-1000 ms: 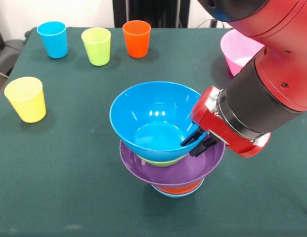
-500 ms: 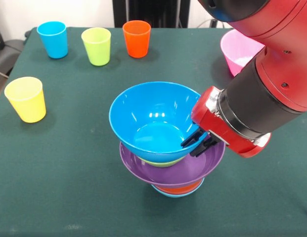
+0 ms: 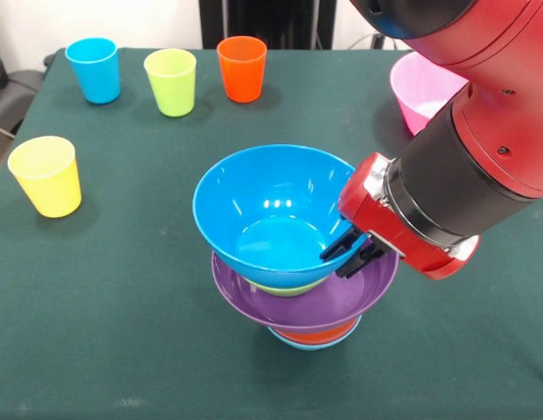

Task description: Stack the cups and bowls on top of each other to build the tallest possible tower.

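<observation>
The claw [image 3: 348,254] sits at the right rim of the blue bowl [image 3: 271,214], its two dark fingers pinched on that rim, one inside the bowl and one outside, so it is gripping the bowl. The red and black arm [image 3: 463,166] reaches in from the desk's far right corner and fills much of that side.

The tower [image 3: 297,262] stands near the middle of the desk [image 3: 122,332], a little toward the near edge. The deep blue bowl is on top, glossy and open upward, tilted slightly. Under it a sliver of green bowl [image 3: 288,288] shows, then the wide purple bowl [image 3: 306,306], flaring out past the blue one. Below that an orange bowl [image 3: 319,333] peeks out, and a light-blue bowl [image 3: 310,344] rests on the cloth.

Along the far edge stand three cups in a row, all upright: blue cup [image 3: 93,70], lime green cup [image 3: 171,81] and orange cup [image 3: 241,68]. The yellow cup [image 3: 46,175] stands alone by the left edge. The pink bowl [image 3: 421,92] sits at the far right, partly behind the arm.

The desk is covered in dark green cloth. Behind it are a pale wall and a dark upright column.
</observation>
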